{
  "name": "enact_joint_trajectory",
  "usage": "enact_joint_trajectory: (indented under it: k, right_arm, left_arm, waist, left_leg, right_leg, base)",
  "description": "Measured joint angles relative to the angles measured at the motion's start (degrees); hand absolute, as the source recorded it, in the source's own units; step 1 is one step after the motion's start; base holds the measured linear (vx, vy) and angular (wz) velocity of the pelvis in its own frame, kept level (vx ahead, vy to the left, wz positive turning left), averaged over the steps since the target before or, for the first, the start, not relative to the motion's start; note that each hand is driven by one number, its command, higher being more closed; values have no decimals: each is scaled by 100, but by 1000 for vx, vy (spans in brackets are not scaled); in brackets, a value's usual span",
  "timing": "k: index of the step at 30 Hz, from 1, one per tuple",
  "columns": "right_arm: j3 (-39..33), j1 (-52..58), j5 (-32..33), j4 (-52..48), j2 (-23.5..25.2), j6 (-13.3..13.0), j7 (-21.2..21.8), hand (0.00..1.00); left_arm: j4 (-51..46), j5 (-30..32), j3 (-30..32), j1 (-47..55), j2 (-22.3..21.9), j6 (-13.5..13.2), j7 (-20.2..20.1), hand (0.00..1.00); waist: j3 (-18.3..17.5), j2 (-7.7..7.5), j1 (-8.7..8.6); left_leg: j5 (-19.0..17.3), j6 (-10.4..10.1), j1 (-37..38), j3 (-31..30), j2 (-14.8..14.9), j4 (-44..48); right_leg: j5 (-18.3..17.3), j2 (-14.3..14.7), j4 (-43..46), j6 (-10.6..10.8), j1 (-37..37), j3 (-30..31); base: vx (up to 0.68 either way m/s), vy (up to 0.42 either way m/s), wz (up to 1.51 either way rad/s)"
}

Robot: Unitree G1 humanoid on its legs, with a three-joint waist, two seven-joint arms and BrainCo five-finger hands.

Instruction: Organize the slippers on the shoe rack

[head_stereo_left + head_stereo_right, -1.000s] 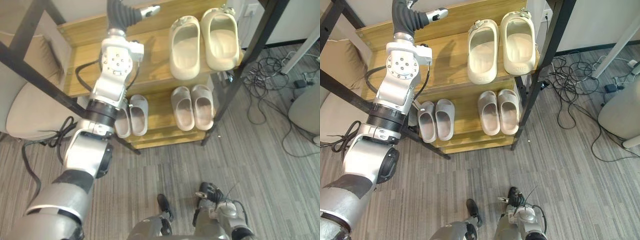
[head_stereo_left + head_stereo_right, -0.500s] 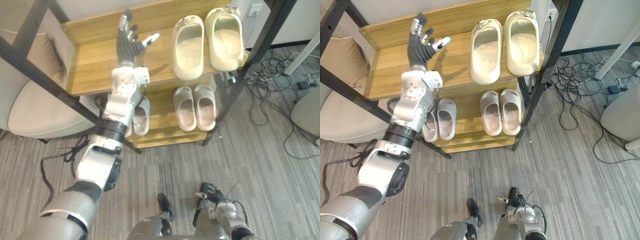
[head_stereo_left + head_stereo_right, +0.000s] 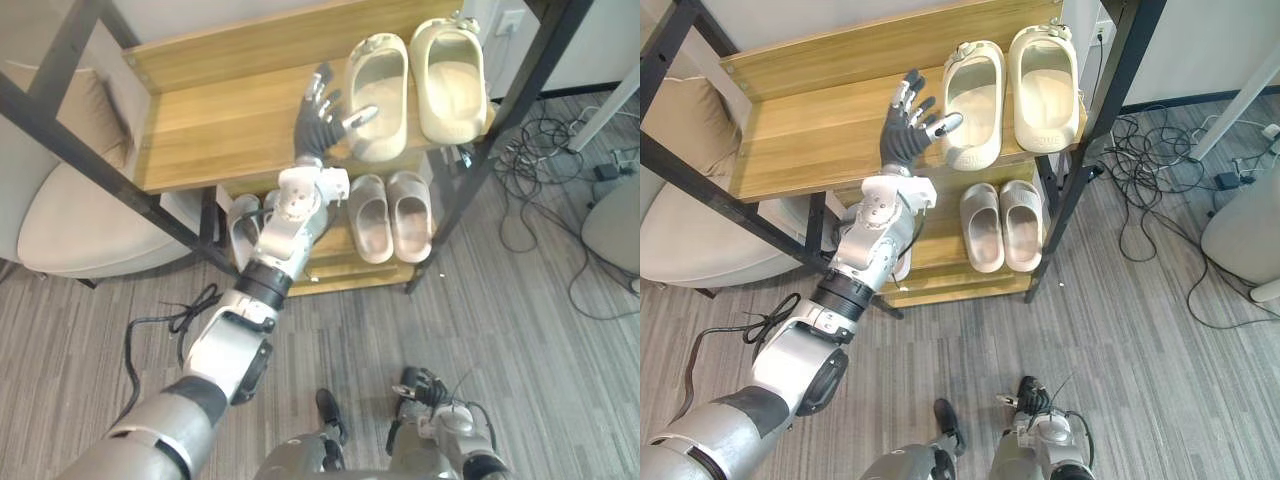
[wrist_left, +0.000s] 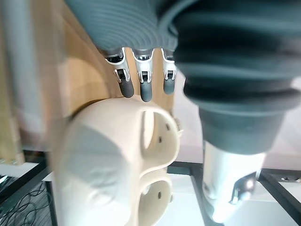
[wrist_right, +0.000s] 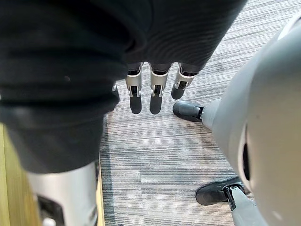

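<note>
Now we see left robot hand [image 3: 322, 115], fingers spread & empty, swung from frame upper left over to cream slipper [image 3: 378, 95] on shoe rack [image 3: 210, 125]; prob. straightening that pair next.

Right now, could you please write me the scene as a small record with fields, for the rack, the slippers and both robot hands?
Rack: wooden shoe rack, two shelves in view
Top shelf: cream slipper pair, on the right side
Lower shelf: beige slipper pair on the right; grey slipper pair on the left, partly hidden
Left robot hand: open, fingers spread, over the top shelf beside the cream pair; contact unclear
Right robot hand: open, fingers straight, above the floor
</note>
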Motion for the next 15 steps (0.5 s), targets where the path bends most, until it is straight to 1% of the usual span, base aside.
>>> enact_joint_trajectory:
  k: [8,11,15]
  right_arm:
    - [2,1,1,-6,-2,38,-8,0]
    - [0,2,1,-7,-5,41,-19,0]
    - [-106,6,2,-10,2,46,-37,0]
  left_arm:
    - [0,-59,-156,7,-51,1,-1,0]
    - [1,-122,-153,6,-137,-15,27,0]
    - [17,-159,-156,5,-143,-38,33,0]
  waist:
    - [0,1,-16]
    - [0,1,-20]
    - [0,1,-50]
  left_leg:
    - [-4,-6,39,1,-6,-7]
    - [-4,-6,39,3,-8,-9]
    - [-7,-11,40,15,-11,-11]
  right_leg:
    - [-7,-6,0,10,39,-2]
    - [-8,-8,0,12,38,-2]
    - [-8,-11,0,13,31,6]
  base:
    - [-12,27,0]
    - [-21,43,0]
    - [-9,19,0]
